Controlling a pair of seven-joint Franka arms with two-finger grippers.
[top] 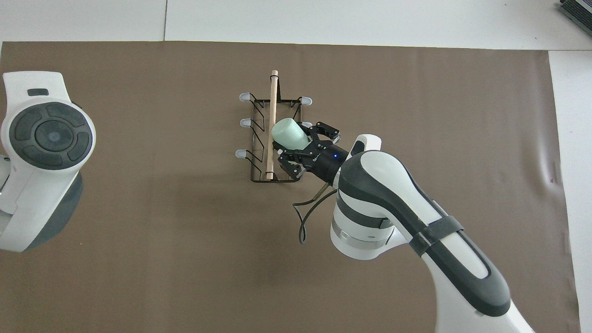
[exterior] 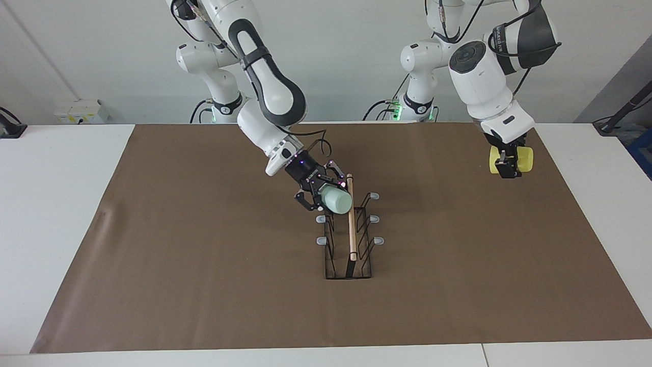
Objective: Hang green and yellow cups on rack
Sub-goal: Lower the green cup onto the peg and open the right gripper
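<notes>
Here, rack (exterior: 349,239) sits under right gripper (exterior: 326,196), wooden rod beside it | right gripper grips green cup (exterior: 337,199), arm tilted | left gripper (exterior: 508,165) clamps yellow cup (exterior: 524,159), arm waits.

A brown mat (exterior: 204,265) covers most of the white worktop (exterior: 56,204), whose bare surface shows around the mat's edges. A pale box (exterior: 81,111) sits by the wall at the right arm's end of the worktop. A dark stand (exterior: 619,114) leans at the left arm's end. A dark object (top: 576,9) lies at the corner of the overhead view.
</notes>
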